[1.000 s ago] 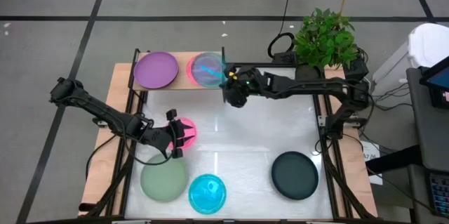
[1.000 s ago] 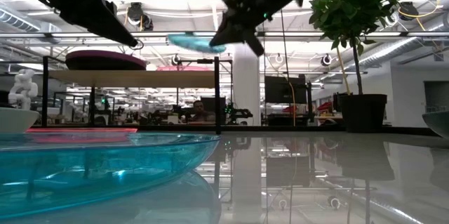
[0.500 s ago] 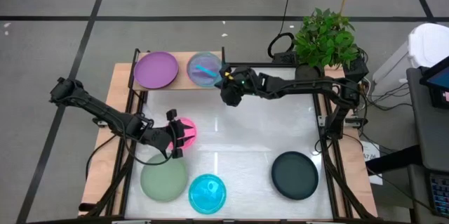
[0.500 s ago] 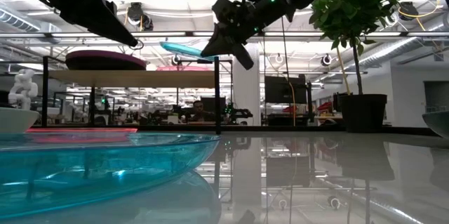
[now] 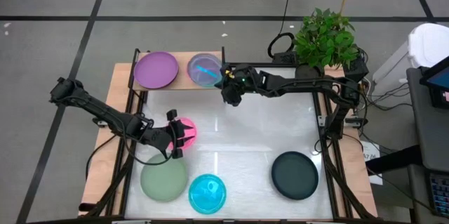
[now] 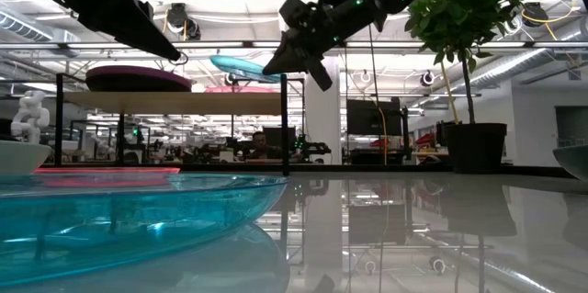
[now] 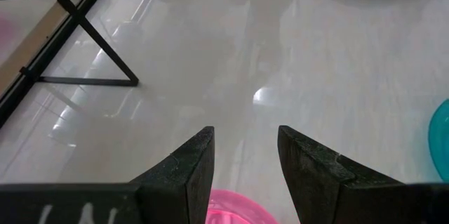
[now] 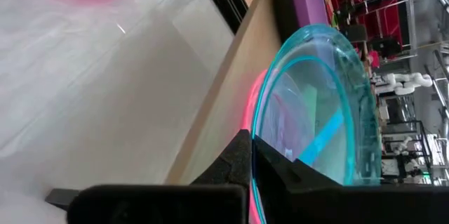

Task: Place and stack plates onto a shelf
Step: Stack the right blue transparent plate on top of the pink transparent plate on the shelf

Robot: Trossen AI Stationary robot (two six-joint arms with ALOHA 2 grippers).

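Cyan plate (image 8: 316,119) pinched by right gripper (image 8: 251,147), pink plate (image 8: 256,101) mostly hidden beneath

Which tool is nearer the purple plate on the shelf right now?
Right. The right tool is at the shelf, holding a cyan plate beside the purple plate. The left tool is lower over the table, above a pink plate.

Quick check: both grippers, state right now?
Left gripper: open, empty, above a pink plate.
Right gripper: shut on the cyan plate, over the shelf.
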